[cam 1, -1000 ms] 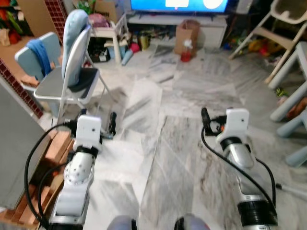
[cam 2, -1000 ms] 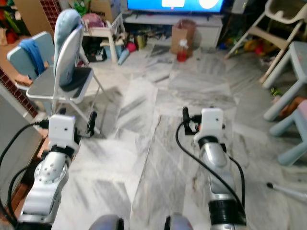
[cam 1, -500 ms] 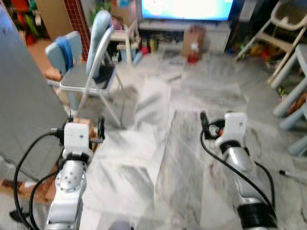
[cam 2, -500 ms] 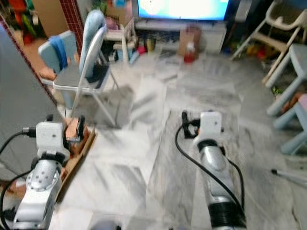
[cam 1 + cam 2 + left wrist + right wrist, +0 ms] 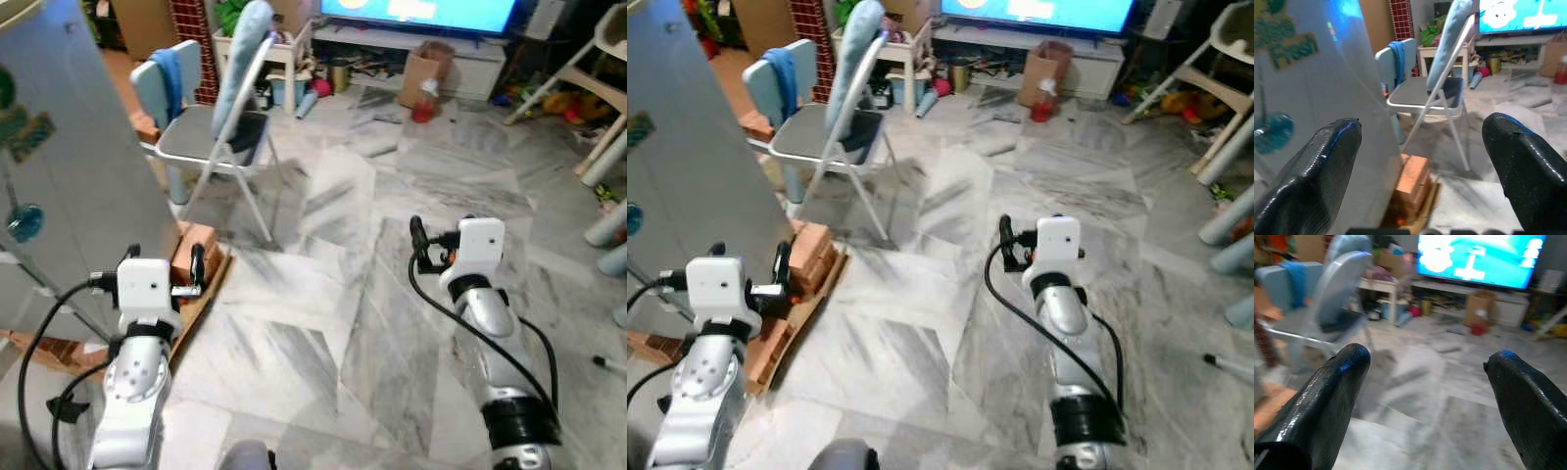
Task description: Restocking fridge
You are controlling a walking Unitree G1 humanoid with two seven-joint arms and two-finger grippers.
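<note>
fridge (image 5: 69,157) sits at far left, grey door front with magnets, door not yet faced. left gripper (image 5: 1420,171) held out near its corner, fingers spread wide, holding nothing. right gripper (image 5: 1425,396) out over the marble floor (image 5: 323,323), also wide open and empty. no stock item visible to load.

risks, my read:
- brick stack (image 5: 196,259) on a board at the fridge base, just beside the left gripper, so a swing or step could clip it
- folding chair (image 5: 230,127) just beyond narrows the approach
</note>
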